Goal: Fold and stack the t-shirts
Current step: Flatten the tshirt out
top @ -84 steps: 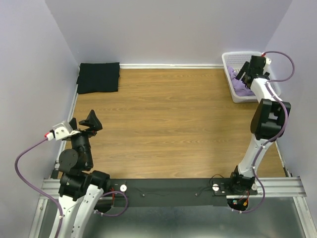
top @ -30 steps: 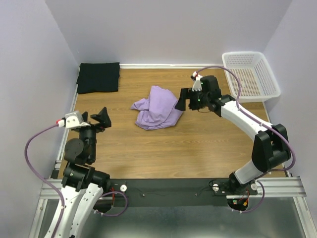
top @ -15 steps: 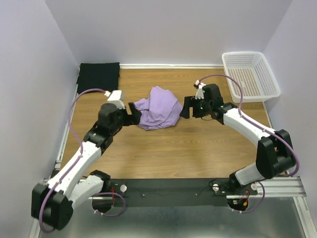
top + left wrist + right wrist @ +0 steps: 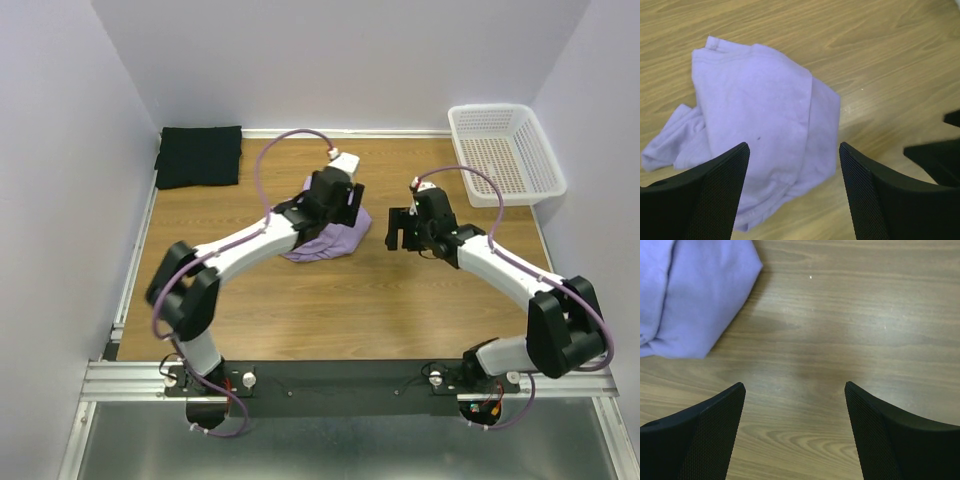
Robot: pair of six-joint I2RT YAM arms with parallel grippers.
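1. The lavender t-shirt [image 4: 342,236] lies crumpled near the middle of the table, bunched into a loose mound with one hem or sleeve trailing to its left. It is not yet spread flat, so folding has not begun.
2. The black t-shirt [image 4: 199,156] sits already folded in the far left corner. That looks like the base of the stack, with the lavender one meant to join it.
3. The left gripper [image 4: 792,148] hangs directly over the lavender mound with its jaws spread wide and no cloth between them. It seems placed to come down and pinch an edge.
4. The right gripper [image 4: 794,385] is just beside the shirt's right edge, over bare wood. It is likewise unclenched and holding nothing, probably waiting to take an opposite corner so the two arms can pull the fabric flat.
5. The white basket [image 4: 490,109] stands in the far right corner, well apart from both shirts.
6. The table [image 4: 330,310] is smooth wood-grain laminate, on which cloth should slide easily. Pale lilac walls close in three sides, and a metal rail at the near edge carries the arm bases.
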